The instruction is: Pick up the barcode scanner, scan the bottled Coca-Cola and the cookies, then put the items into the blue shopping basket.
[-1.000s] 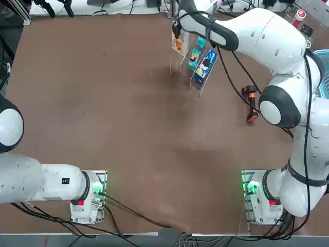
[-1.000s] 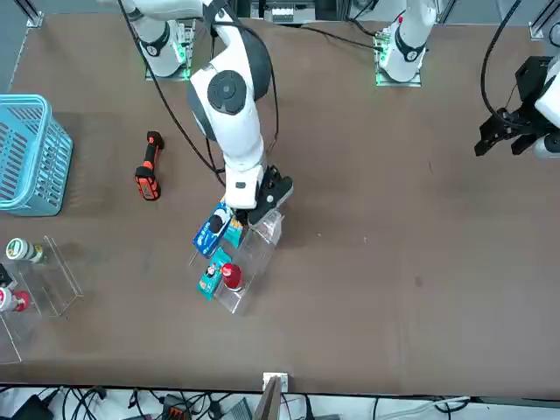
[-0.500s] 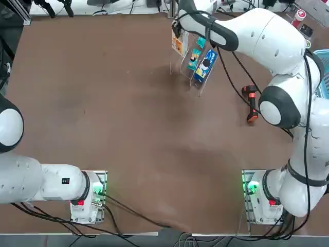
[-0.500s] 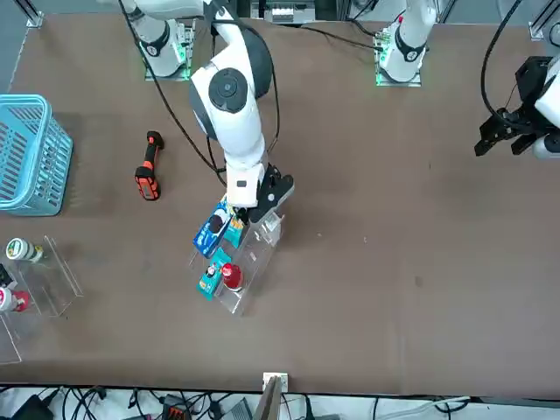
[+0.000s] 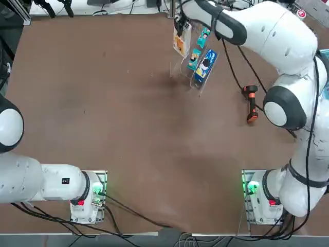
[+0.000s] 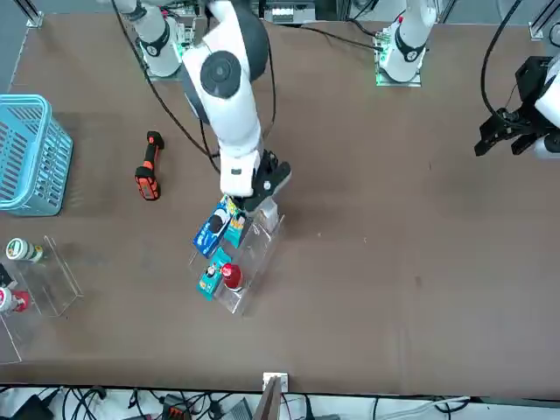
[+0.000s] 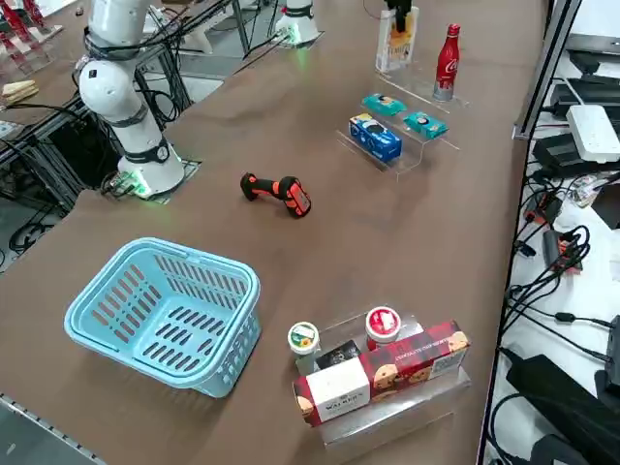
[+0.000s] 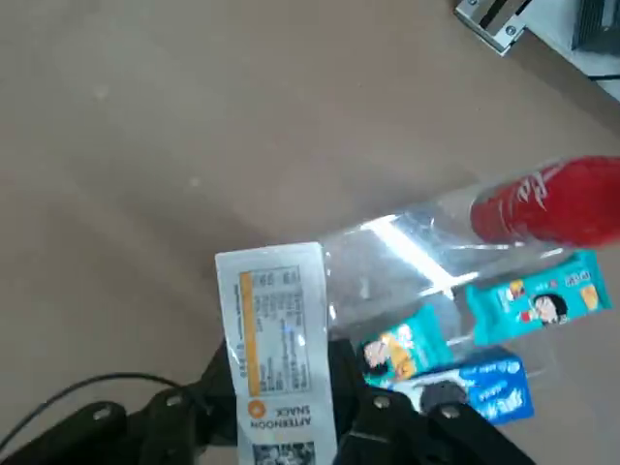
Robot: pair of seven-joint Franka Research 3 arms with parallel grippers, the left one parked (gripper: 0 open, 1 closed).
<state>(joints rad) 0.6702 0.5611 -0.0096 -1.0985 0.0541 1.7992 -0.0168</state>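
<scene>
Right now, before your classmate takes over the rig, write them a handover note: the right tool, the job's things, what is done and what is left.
Right tool: shut on the white cookies packet, at the clear tray.
Places: Coca-Cola bottle upright on the tray; scanner lying on the table, between tray and blue basket.
Done: cookies gripped; whether either item was scanned, the pictures can't tell.
Left: cookies and bottle into the basket; check scans first.
</scene>
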